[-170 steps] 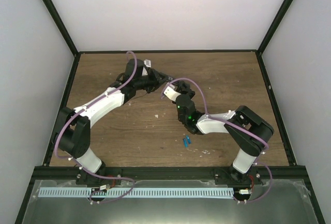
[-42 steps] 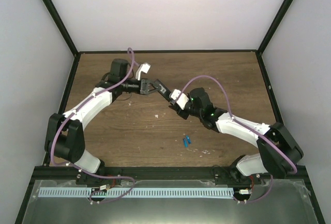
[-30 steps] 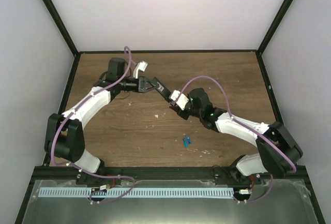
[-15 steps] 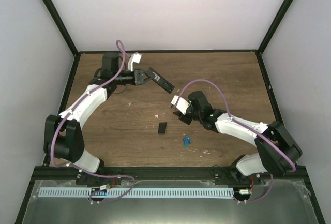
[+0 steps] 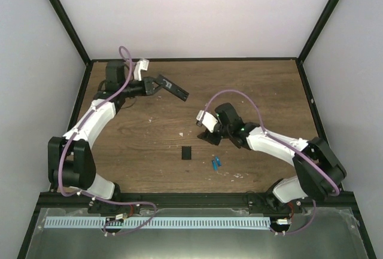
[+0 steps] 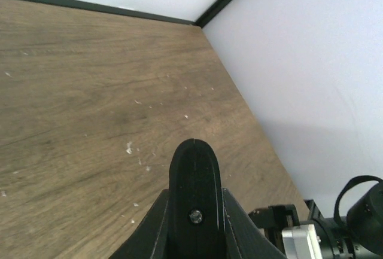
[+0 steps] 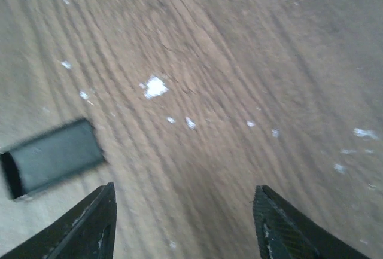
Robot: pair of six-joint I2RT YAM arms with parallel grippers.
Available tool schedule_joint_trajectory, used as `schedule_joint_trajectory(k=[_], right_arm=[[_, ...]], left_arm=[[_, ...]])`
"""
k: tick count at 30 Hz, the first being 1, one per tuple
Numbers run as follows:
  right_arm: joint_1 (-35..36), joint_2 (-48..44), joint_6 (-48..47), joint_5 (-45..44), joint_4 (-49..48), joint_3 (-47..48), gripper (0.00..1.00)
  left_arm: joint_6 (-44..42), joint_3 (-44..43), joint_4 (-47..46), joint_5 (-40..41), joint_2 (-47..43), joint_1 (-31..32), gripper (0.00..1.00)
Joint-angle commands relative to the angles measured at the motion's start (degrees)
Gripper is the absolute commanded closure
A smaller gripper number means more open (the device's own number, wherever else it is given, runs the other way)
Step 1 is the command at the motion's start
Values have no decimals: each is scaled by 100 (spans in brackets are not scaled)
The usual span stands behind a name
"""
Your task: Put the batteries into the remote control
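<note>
Table [image 5: 131, 145]: brown wood with pale flecks, under both arms.
Left arm [image 5: 99, 115]: white and black, stretched toward the far left part of the table.
Right arm [image 5: 269, 142]: bent inward, its wrist over the middle of the table.
Left gripper [image 5: 154, 84]: clamped on the remote control, held up off the table.
Right gripper [image 5: 212, 136]: fingers apart, nothing between them, bare wood showing in the gap in the wrist view.
Remote control [image 5: 175, 90]: slim black bar sticking out past the left gripper's fingertips and pointing toward the right arm. In the left wrist view its rounded end [image 6: 194, 181] sits between the 2 fingers [image 6: 157, 229].
Black piece [image 5: 188, 152]: small flat rectangle lying on the table near the right gripper, on the side toward the arm bases. In the blurred right wrist view it [image 7: 51, 157] lies beside 1 finger [image 7: 90, 223], not between the 2.
Batteries [image 5: 216, 163]: 2 blue cylinders lying together on the table, near the right gripper and well apart from the left gripper.
</note>
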State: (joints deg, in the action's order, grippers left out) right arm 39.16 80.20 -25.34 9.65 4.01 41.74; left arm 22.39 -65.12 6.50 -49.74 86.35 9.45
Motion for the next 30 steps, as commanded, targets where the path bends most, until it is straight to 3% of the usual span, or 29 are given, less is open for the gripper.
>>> schedule_joint_trajectory(k=[1,12,17,30], right_arm=[[91,247,890,1045,759,720,44],[934,1150,3148,899,2386,2098,43],[1006,1416,3922,1142,2753,2225,42],[1004,2019,3970,1285,2900,2405,38]], left_arm=[[-48,66,-34,140,-254,-142,100],[-166,118,261,542,-424,-294,100],[-172,124,335,544,-456,-301,100],[-147,340,338,527,-657,-304,100]])
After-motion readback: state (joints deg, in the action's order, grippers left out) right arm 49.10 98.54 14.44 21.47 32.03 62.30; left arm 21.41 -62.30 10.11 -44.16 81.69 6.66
